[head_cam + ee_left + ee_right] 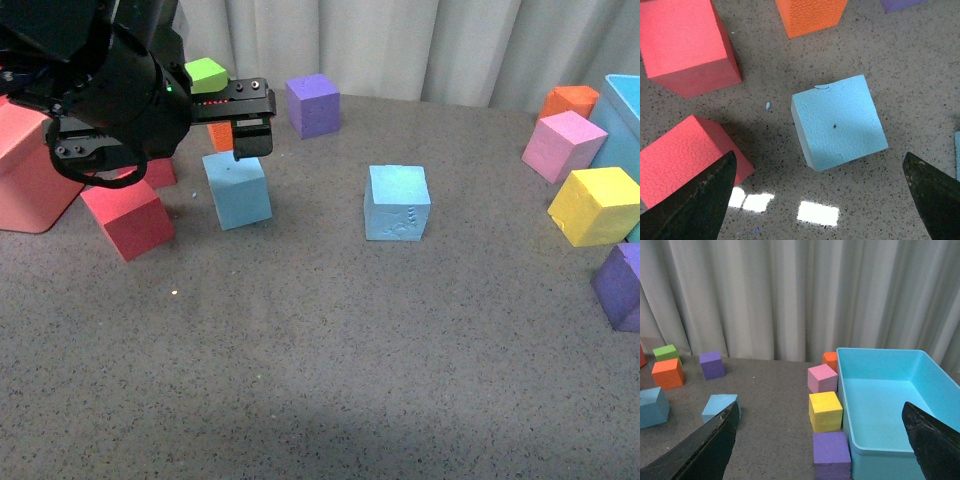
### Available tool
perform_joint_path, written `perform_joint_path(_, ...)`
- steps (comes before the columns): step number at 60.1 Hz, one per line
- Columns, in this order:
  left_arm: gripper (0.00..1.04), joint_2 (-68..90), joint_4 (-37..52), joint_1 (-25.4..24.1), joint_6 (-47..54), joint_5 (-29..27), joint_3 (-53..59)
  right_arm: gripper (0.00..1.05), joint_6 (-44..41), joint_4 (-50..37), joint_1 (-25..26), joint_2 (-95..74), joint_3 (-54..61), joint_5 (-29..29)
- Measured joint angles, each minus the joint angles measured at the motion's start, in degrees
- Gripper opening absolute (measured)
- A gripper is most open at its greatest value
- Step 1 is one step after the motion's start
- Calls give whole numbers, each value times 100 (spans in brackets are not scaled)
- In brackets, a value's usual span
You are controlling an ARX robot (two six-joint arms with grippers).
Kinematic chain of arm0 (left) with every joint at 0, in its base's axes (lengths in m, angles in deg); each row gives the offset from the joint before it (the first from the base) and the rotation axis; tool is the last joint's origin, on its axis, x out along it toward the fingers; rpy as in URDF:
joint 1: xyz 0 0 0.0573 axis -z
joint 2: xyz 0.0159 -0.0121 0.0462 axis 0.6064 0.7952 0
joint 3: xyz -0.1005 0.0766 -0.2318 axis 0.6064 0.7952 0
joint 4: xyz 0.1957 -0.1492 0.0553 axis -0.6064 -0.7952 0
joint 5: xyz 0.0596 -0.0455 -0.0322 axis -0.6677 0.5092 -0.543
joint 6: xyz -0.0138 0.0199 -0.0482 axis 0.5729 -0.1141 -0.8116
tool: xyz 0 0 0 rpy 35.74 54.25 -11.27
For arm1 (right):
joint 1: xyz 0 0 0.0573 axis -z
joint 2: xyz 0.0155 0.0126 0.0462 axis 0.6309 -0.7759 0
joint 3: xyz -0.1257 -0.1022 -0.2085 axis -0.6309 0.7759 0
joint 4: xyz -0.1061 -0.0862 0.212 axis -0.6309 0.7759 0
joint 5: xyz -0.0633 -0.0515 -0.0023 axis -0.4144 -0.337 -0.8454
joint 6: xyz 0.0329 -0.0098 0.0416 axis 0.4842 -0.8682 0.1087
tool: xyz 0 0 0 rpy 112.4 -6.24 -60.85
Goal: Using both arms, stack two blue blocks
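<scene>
A plain blue block [237, 190] sits left of centre on the grey table. A second blue block [398, 203] with embossed marks on its front face sits at centre, apart from the first. My left gripper [250, 145] is open and hangs just above the plain block's far edge. In the left wrist view the block [837, 121] lies ahead of the spread fingers [695, 205], not between them. My right gripper [817, 450] is open and empty, out of the front view. Its camera shows both blue blocks [652, 407] [720, 407] far off.
Red cubes [128, 218] and a pink bin [25, 170] lie left of the plain block, an orange cube [810, 15] behind it. Green [206, 74] and purple [313, 104] cubes sit at the back. Pink [563, 145], yellow [597, 205], orange and purple cubes flank the turquoise bin [880, 405] at right.
</scene>
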Motion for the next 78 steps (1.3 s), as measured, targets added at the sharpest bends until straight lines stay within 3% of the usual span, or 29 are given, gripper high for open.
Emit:
perform_joint_path(23, 98, 927, -1123, 70, -380, 262, -1327, 95, -2, 0, 0, 0, 0, 0)
perform_joint_path(59, 98, 2033, -2284, 9, -654, 214, -2771, 95, -2, 0, 0, 0, 0, 0)
perform_joint_path(74, 59, 2175, -2476, 26, -656, 151, -3003, 95, -2, 0, 0, 0, 0, 0)
perform_joint_path(78, 54, 2175, -2500, 42, -634, 103, -3027, 95, 0, 0, 0, 0, 0, 0)
